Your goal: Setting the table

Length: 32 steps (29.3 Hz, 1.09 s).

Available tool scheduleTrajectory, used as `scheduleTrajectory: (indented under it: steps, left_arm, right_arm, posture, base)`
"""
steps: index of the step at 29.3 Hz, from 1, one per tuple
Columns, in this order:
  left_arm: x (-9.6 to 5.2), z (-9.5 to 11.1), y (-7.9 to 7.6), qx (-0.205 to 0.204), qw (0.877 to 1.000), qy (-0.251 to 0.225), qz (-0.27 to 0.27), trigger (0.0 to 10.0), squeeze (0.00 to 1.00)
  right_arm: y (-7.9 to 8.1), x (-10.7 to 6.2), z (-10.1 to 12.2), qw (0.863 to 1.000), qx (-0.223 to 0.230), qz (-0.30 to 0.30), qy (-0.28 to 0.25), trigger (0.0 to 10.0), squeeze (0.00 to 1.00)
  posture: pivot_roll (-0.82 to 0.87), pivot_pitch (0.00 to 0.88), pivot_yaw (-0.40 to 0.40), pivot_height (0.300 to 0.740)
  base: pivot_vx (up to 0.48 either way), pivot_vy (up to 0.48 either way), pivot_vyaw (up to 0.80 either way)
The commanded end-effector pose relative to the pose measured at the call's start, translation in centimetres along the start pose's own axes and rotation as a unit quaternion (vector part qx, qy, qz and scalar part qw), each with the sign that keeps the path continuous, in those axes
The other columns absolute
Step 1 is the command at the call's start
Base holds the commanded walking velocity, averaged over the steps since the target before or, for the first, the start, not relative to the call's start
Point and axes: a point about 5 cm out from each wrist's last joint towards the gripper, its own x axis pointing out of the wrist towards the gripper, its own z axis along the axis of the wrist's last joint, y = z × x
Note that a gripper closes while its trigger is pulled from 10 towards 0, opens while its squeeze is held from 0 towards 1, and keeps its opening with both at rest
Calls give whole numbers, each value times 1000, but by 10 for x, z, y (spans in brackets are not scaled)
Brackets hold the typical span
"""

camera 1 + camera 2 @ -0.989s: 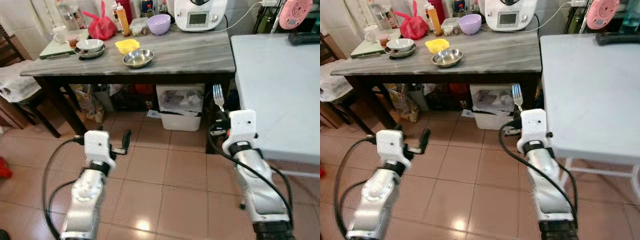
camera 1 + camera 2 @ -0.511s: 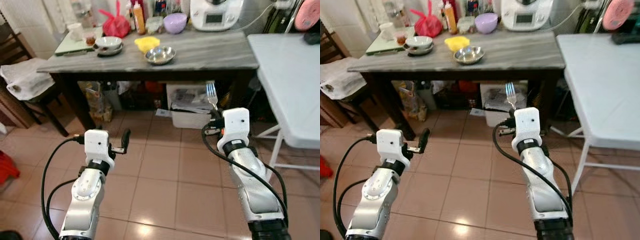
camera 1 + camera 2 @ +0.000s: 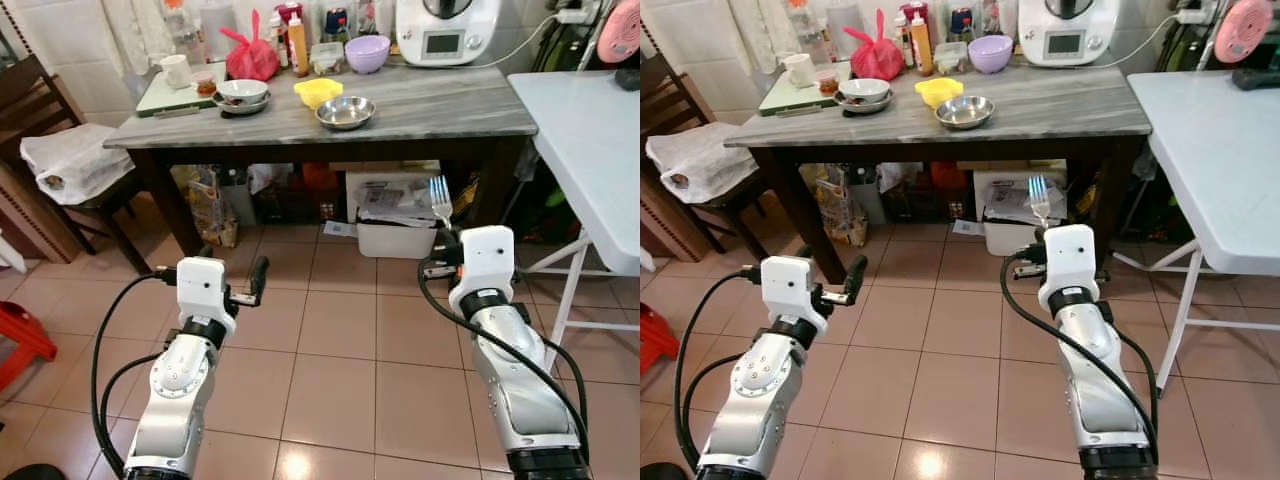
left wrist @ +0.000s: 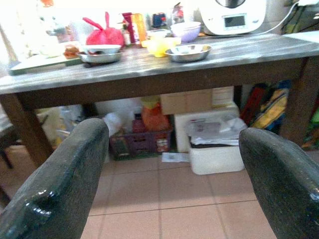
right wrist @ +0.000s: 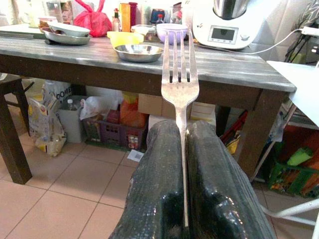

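Over the last second the whole head view had shifted: the grey marble bench [image 3: 420, 105] slid to the right, and the white folding table [image 3: 600, 120] drew off to the right edge. That read as the camera turning left, not as the dishes moving. The steel bowl [image 3: 345, 111], the yellow bowl [image 3: 318, 92] and the stacked bowls [image 3: 242, 95] kept their places on the bench, upper centre.

The right claw [image 5: 183, 149] was clenched on the fork [image 5: 180, 74], pinching its handle so the tines stood upright, right of centre in the head view. The grip looked unchanged, though the handle's lower end was hidden between the fingers. The left claw [image 4: 174, 164] hung released, its fingers [image 4: 60, 179] wide apart and holding nothing, lower left.

So the fork was in hand and the robot seemed to be carrying it, probably toward the white table, with nothing yet laid there.
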Motion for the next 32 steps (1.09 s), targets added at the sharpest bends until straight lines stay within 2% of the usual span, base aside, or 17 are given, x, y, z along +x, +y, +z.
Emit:
scheduleTrajectory:
  steps: [1,21,28,32]
  left_arm:
    - [1,7,2,-5,1000,-16,-2,10000,0]
    - [-2,2,-3,-12,1000,-6,-12,10000,0]
    - [-1,2,-4,-14,1000,-5,-10,10000,0]
    - [-1,1,-4,-14,1000,-3,-12,10000,0]
  right_arm:
    - [1,2,7,1000,8,-3,-17,10000,0]
    - [2,4,9,1000,16,-6,-21,10000,0]
    - [4,4,8,1000,15,-4,-18,10000,0]
    - [3,5,8,1000,15,-8,-18,10000,0]
  posture:
    - [-142,26,124,740]
    - [-142,26,123,740]
    - [-143,27,121,740]
    - [-143,29,124,740]
  base:
    - [330,0,0]
    - [344,0,0]
    - [350,0,-622]
    - [352,0,0]
